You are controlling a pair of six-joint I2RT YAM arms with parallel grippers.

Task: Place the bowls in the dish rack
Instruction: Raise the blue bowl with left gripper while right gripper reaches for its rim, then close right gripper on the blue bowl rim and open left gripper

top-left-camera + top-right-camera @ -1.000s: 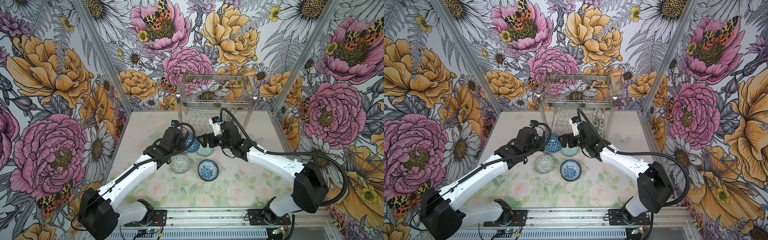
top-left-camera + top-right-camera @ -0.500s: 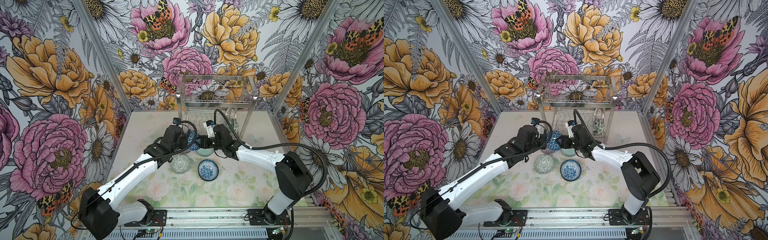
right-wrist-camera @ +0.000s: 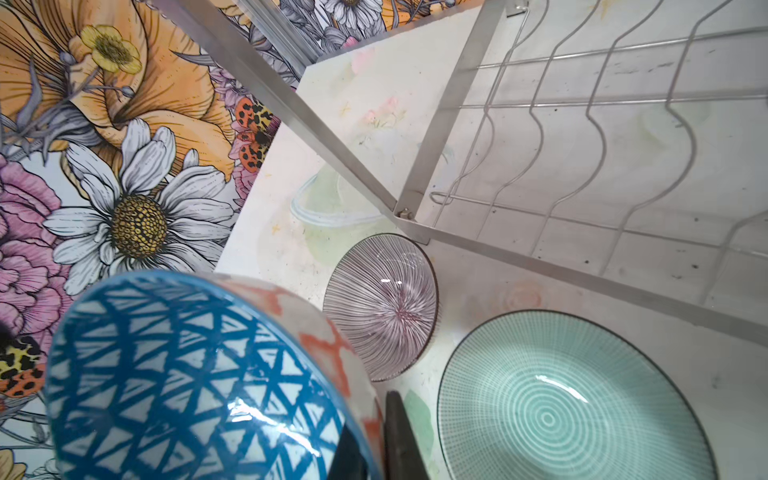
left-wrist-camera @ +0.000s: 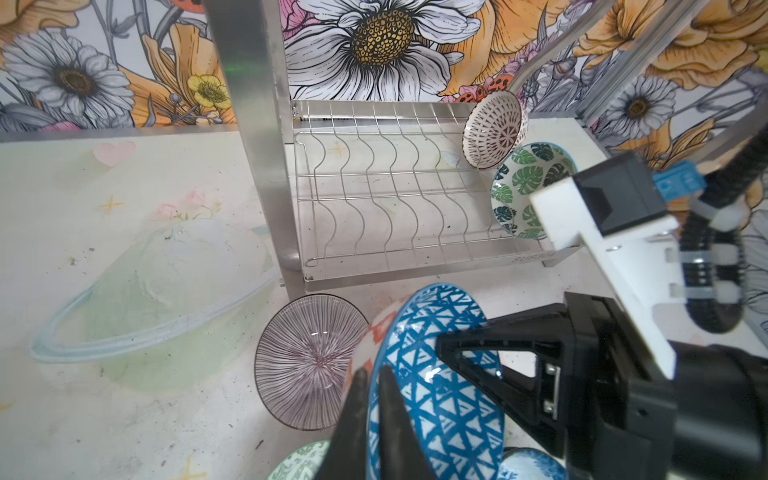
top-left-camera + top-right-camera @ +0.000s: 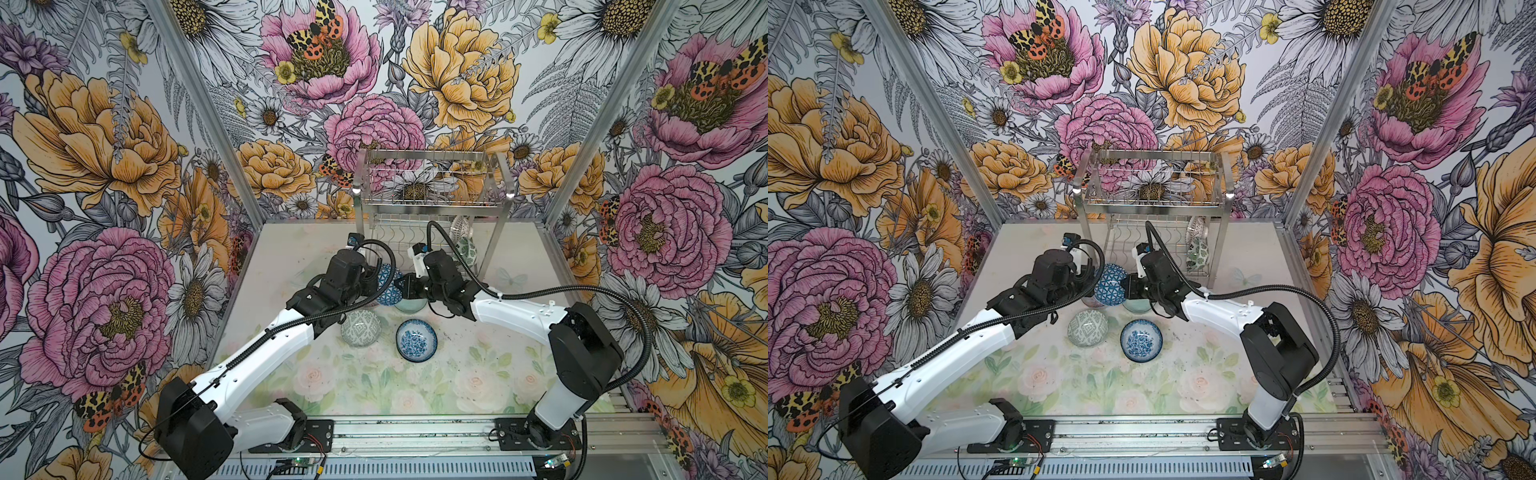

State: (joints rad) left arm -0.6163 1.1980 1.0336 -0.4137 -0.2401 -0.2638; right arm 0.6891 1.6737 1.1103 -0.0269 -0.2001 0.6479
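Top views both show my left gripper (image 5: 374, 277) at mid-frame, just left of centre, meeting the blue triangle bowl (image 5: 390, 286). That bowl stands tipped on edge in front of the dish rack (image 5: 432, 203), not in it. In the left wrist view my two fingers (image 4: 353, 415) straddle the bowl's rim at the bottom of the frame; I cannot tell whether they pinch it or stand loose. Just right of the bowl, my right gripper (image 5: 402, 286) is clamped on the opposite rim: the right wrist view shows one finger inside the bowl and one (image 3: 397, 432) outside against its wall. Lower in the top views, a grey-green bowl (image 5: 360, 328) and, right of it, a blue flower bowl (image 5: 416, 340) sit upright on the table (image 5: 353, 386), with a pale green bowl (image 5: 409, 306) partly under my right wrist. A purple-lined bowl (image 4: 307, 361) rests beside one rack leg. At the right end of the rack's lower tier, a white lattice bowl (image 5: 461, 226) and a green leaf bowl (image 5: 468, 249) stand on edge in the slots.
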